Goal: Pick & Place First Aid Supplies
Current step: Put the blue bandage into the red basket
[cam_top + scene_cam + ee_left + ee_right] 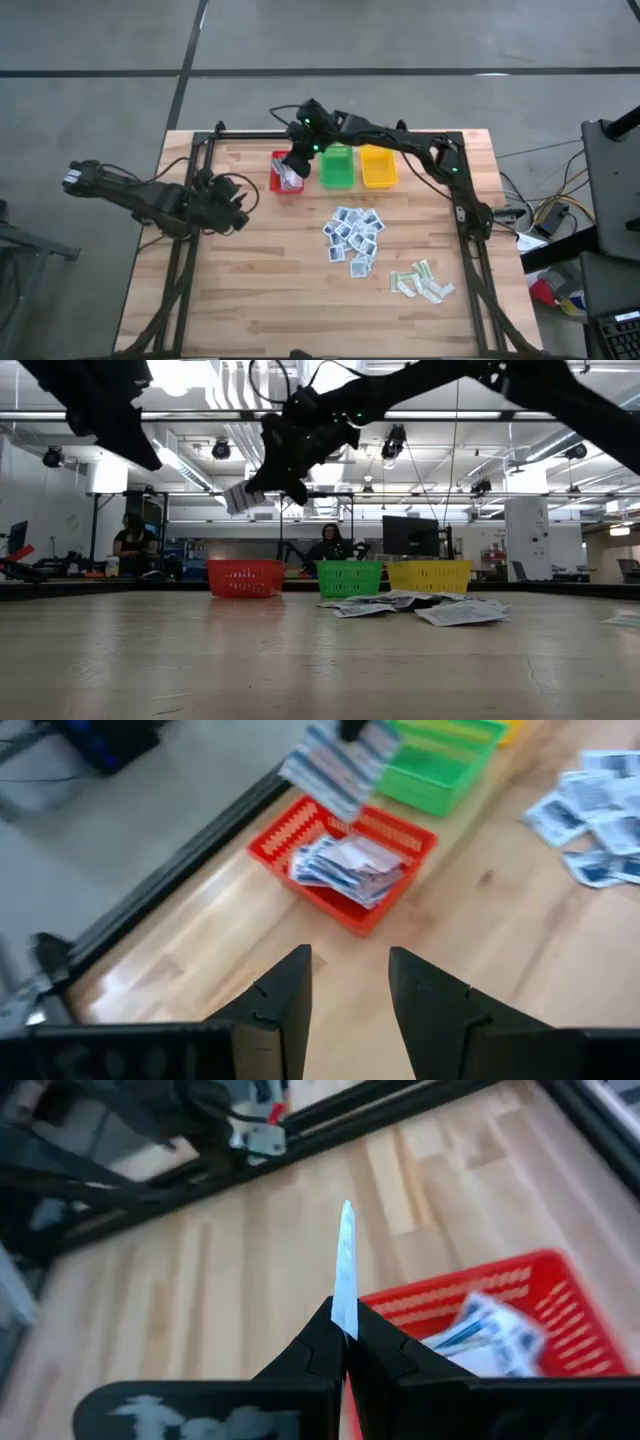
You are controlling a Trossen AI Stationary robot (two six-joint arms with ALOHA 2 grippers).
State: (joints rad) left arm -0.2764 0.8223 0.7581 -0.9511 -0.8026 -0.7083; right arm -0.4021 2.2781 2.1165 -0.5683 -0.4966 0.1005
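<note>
My right gripper (344,1320) is shut on an oblong white packet with blue stripes (335,770), held above the red basket (285,172) at the table's far side. More such packets (345,865) lie inside that basket. A heap of small square white-blue packets (353,235) lies flat mid-table, and pale green-beige strips (422,282) lie toward the near right. My left gripper (350,985) stands open and empty over the table's left part, pointing toward the red basket. My right gripper pinches the striped packet by one end (344,1308) between its two fingers. The fingers slant downward, coming from the table's right. The packet sticks out past the fingertips, seen edge-on in the right wrist view, its free end (238,498) lifted clear above the red basket.
A green basket (336,167) and a yellow basket (378,167) stand in a row to the right of the red one. A black frame rail (240,133) runs along the far edge. Bare wood lies at the near left (250,290).
</note>
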